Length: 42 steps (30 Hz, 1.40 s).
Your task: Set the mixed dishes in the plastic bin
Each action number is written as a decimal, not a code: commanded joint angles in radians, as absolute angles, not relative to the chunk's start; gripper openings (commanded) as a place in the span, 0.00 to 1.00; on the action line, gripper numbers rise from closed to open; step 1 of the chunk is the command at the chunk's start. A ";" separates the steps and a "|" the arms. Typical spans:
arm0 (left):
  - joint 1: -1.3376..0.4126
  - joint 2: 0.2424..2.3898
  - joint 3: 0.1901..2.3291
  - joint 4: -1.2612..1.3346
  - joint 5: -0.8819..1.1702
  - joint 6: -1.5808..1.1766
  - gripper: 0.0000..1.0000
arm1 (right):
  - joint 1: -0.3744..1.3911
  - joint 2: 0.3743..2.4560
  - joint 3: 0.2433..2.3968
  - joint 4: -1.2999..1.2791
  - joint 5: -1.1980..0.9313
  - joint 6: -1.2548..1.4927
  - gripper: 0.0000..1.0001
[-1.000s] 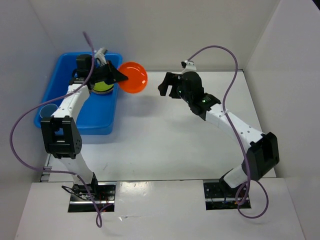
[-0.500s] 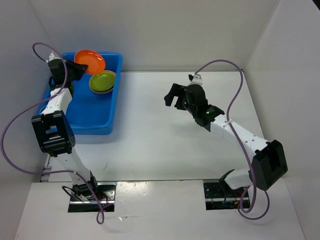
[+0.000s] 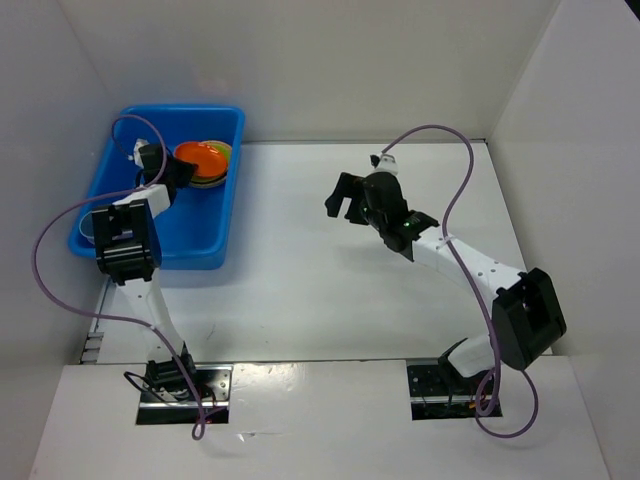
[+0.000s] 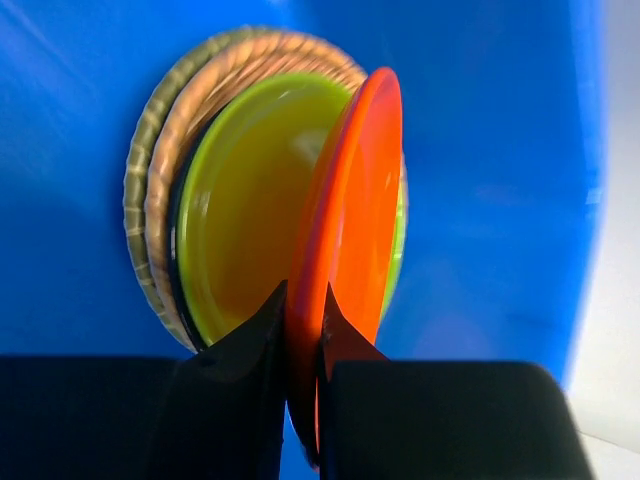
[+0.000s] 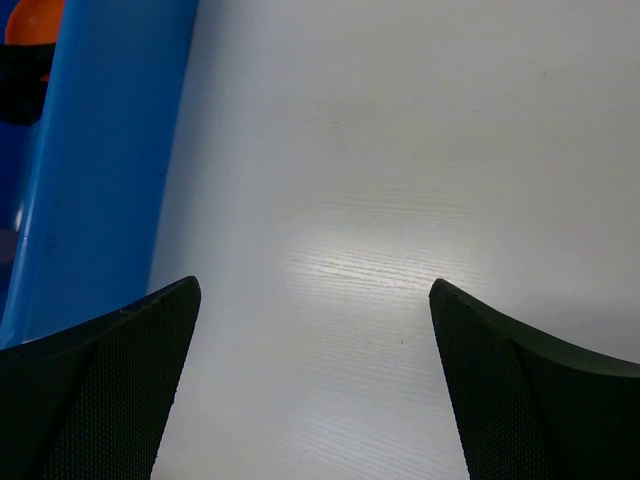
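The left gripper (image 4: 300, 302) has its jaws clamped on the thin rim of the orange plate (image 4: 355, 200). The right gripper (image 5: 312, 288) has its jaws wide apart with nothing between them, hanging over the bare table (image 3: 330, 290) well away from the bin (image 3: 225, 205).

The plate is inside the bin at the far end, over a stack of other dishes. It stands tilted on edge, not flat. That is the risk. Let go at this angle, it could tip the wrong way, slide off the stack or end up leaning on the wall of the bin. The grip is only a pinch on a slick rim, so the plate could also swing or slip early. As the fingers draw back they might catch the lime-green plate (image 4: 250, 215) and shift the pile.

The orange plate looks round, shallow and glossy — almost edge-on in the wrist view. Behind it sits the lime-green one, a dark edge under that, then two tan woven plates (image 4: 160, 160), all nested neatly.
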State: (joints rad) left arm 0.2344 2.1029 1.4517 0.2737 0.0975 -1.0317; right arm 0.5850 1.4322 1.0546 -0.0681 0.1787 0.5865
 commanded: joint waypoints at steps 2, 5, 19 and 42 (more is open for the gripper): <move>0.218 2.155 1.529 0.325 0.078 -1.045 0.13 | 0.592 1.450 1.094 -0.017 0.181 0.592 1.00; 0.207 2.181 1.600 0.244 0.078 -1.011 0.47 | 0.592 1.469 1.104 -0.026 0.181 0.592 1.00; 0.207 1.964 1.724 -0.264 0.020 -0.651 1.00 | 0.592 1.428 1.126 -0.067 0.201 0.574 1.00; 0.026 1.008 1.295 -0.376 0.152 -0.245 1.00 | 0.592 0.968 0.956 -0.212 0.431 0.574 1.00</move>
